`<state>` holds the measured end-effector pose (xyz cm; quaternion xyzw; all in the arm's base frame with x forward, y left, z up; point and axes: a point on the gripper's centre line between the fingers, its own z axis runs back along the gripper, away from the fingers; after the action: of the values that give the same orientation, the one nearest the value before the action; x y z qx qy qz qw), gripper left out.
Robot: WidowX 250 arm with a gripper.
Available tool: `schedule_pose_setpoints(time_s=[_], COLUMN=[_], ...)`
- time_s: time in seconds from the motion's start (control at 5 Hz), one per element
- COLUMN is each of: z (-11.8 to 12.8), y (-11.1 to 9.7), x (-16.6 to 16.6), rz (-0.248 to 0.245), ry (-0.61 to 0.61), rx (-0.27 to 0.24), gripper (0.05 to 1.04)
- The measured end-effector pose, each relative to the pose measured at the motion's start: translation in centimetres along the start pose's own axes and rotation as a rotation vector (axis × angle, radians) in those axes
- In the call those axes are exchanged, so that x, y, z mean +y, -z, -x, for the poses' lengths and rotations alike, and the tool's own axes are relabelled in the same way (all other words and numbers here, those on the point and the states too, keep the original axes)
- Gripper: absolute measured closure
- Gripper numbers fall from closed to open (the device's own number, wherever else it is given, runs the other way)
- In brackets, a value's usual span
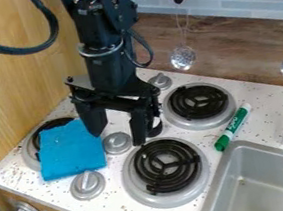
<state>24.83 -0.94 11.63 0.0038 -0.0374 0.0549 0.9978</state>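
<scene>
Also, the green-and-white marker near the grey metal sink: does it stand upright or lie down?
Lying down: the green-and-white marker rests lengthwise on the speckled white counter, with both ends beside the surface.

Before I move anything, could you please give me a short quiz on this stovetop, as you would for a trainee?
1. True or false: the gripper has its fingers pressed together.
2. Which thing lies partly over the leftmost burner: (a) a pot lid, (b) a blue cloth, (c) a plate?
3. How many metal utensils hang at the back wall?

Key: 1. false; 2. b; 3. two
</scene>
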Motion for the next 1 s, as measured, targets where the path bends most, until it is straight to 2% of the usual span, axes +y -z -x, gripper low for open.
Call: schedule_pose_setpoints(time_s=[0.2, 0.4, 0.6, 0.8, 1.0], z=[0.2, -1.6, -3.7, -5.7, -7.8], y=[0.6, 2.0, 3.1, 3.6, 4.8], x=[0.0, -0.1, 0.7, 0.9, 1.2], rz=[-0.002, -0.003, -0.024, -0.047, -0.039], ry=[0.0, 0.018, -0.013, -0.008, -0.054], rx=[0.021, 0.021, 0.006, -0.047, -0.133], gripper=[0.082, 0.082, 0.082, 0.082, 0.082])
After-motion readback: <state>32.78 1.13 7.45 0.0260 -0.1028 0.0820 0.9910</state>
